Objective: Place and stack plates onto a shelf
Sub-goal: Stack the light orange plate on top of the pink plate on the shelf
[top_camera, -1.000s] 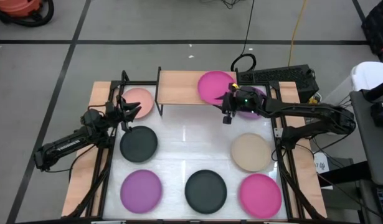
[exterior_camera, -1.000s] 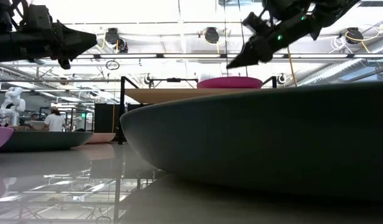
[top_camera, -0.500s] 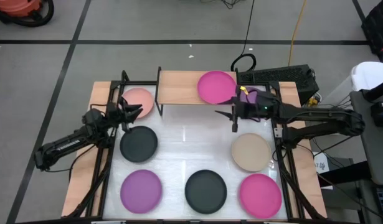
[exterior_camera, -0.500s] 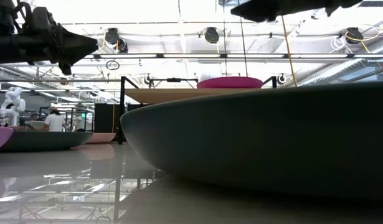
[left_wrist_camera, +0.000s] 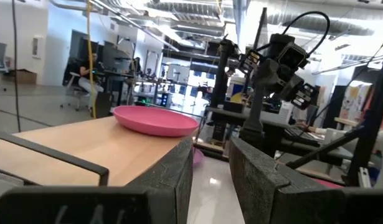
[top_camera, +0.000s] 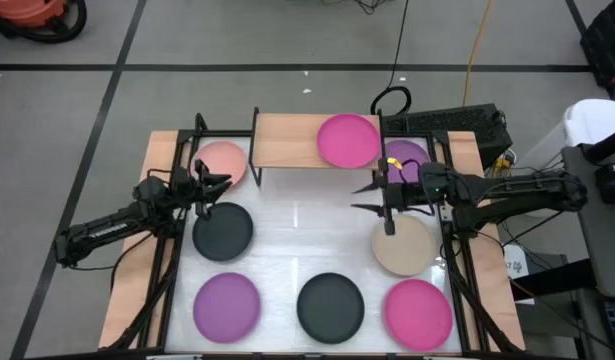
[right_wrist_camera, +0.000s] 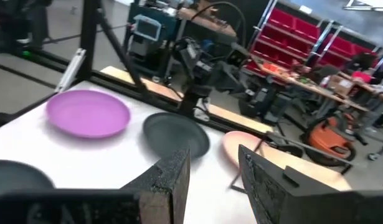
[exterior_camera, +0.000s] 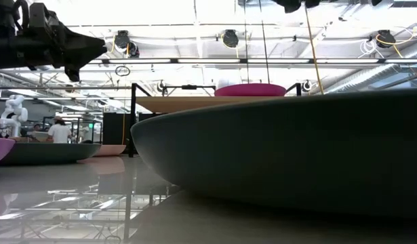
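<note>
I have one magenta plate (top_camera: pixel 348 141) sitting on the shelf (top_camera: pixel 287 140), toward its right end, on the light wooden top. Counting the rest from above: a pale pink plate (top_camera: pixel 227 160) just left of the shelf, a purple plate (top_camera: pixel 407 160) just right of it and partly under my right arm, a dark grey plate (top_camera: pixel 223 230) on the left of the white tabletop (top_camera: pixel 307 230), a beige plate (top_camera: pixel 402 246) on the right, and along the near edge a purple plate (top_camera: pixel 227 306), a second dark grey plate (top_camera: pixel 330 306) and a second magenta plate (top_camera: pixel 418 312). That makes eight, two each of magenta, purple and dark grey.

My right gripper (top_camera: pixel 372 197) hangs above the tabletop between shelf and beige plate, fingers spread, holding nothing. My left gripper (top_camera: pixel 215 184) hovers between the pale pink and dark grey plates, jaws also parted and empty.

Beyond the table lies grey floor marked with dark tape lines; the low view shows an open workshop with ceiling lights.
</note>
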Controlling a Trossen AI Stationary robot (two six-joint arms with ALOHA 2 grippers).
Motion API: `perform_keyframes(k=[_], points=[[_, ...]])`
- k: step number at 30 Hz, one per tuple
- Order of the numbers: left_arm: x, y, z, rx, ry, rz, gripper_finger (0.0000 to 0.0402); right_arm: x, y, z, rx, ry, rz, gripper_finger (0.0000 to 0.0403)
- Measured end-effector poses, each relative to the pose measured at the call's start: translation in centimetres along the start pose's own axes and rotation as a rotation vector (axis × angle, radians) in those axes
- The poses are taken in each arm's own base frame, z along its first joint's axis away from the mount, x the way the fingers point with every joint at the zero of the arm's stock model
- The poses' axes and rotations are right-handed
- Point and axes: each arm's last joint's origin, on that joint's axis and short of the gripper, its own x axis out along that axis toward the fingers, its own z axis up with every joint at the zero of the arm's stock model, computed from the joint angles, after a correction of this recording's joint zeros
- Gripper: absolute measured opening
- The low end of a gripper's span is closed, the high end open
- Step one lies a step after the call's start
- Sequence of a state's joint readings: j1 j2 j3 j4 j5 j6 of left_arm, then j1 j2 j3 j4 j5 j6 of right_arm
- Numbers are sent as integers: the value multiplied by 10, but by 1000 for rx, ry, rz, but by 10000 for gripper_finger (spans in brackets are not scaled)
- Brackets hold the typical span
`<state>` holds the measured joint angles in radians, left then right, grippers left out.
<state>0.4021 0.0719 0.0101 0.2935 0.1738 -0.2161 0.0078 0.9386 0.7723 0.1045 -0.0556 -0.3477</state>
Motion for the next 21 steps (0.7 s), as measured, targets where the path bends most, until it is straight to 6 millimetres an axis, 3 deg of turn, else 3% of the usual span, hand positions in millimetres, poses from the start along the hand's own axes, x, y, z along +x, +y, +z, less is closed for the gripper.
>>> perform_keyframes(k=[9, 21], points=[[9, -5, 15, 59, 58, 74, 108, 0, 6, 1, 2, 13, -2, 118], [48, -21, 23, 144, 241, 79, 108, -9, 4, 1, 60, 54, -65, 118]])
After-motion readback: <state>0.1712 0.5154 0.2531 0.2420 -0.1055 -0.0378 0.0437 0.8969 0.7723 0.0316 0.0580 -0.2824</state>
